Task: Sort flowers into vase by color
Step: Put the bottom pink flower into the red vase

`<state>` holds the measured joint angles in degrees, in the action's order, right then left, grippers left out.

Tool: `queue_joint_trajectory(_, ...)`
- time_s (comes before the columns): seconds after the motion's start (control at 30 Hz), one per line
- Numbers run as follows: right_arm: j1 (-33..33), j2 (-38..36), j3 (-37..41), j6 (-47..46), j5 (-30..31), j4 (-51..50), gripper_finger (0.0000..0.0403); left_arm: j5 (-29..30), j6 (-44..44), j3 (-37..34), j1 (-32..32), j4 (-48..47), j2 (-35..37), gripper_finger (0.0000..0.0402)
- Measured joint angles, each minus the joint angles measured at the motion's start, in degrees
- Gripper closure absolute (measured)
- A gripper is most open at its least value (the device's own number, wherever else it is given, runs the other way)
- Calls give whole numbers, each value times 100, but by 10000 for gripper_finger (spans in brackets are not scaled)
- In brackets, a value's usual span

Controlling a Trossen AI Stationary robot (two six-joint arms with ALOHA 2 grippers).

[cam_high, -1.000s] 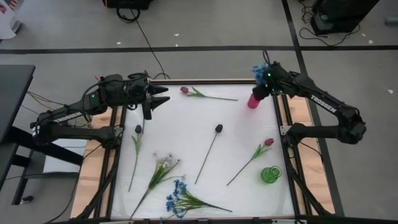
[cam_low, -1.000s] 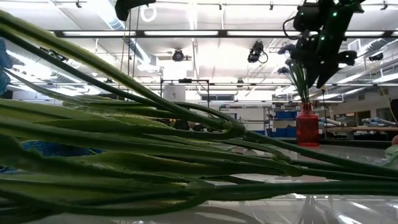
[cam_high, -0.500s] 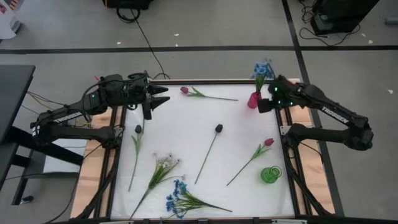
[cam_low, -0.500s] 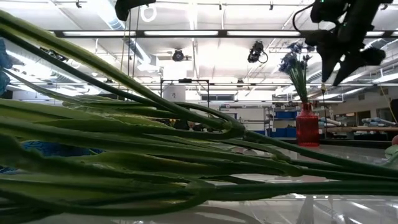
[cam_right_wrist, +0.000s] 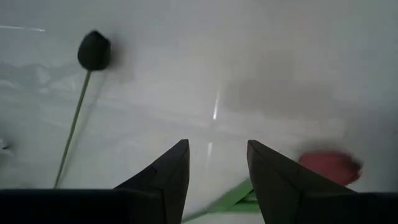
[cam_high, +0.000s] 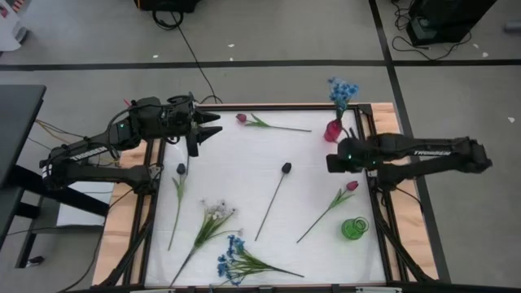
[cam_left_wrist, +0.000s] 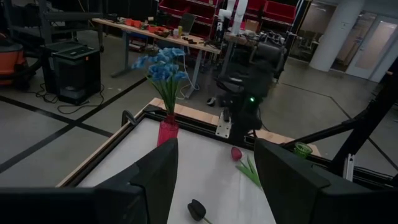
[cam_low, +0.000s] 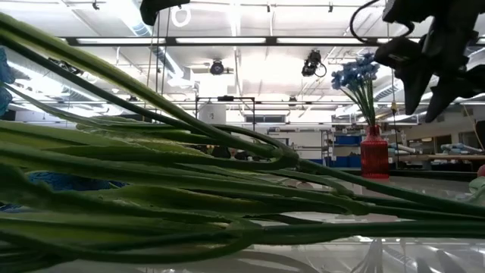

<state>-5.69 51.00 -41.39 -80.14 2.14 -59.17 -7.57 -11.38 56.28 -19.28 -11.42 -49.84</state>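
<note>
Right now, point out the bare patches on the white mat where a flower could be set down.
Bare mat lies between the pink-bud flower by the far edge and the dark-bud flower mid-mat; another bare stretch runs between that stem and the red vase. The near edge is crowded: white flower, blue flower, green vase.

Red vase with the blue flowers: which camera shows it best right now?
The left wrist view: the red vase and blue flowers show whole and unblocked. The low view shows it far off, behind stems; the high view only from above; the right wrist view misses it.
</note>
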Motion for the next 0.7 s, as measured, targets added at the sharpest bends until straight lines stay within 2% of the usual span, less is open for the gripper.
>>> queue_joint_trajectory(0.37, 2002, 1213, 0, -2595, -238, 440, 234, 0, 0, -1, 1, 2, 0, 184)
queue_joint_trajectory(0.7, 2804, 2399, 0, -4226, -328, 1045, 234, 0, 0, -1, 2, 0, 0, 184)
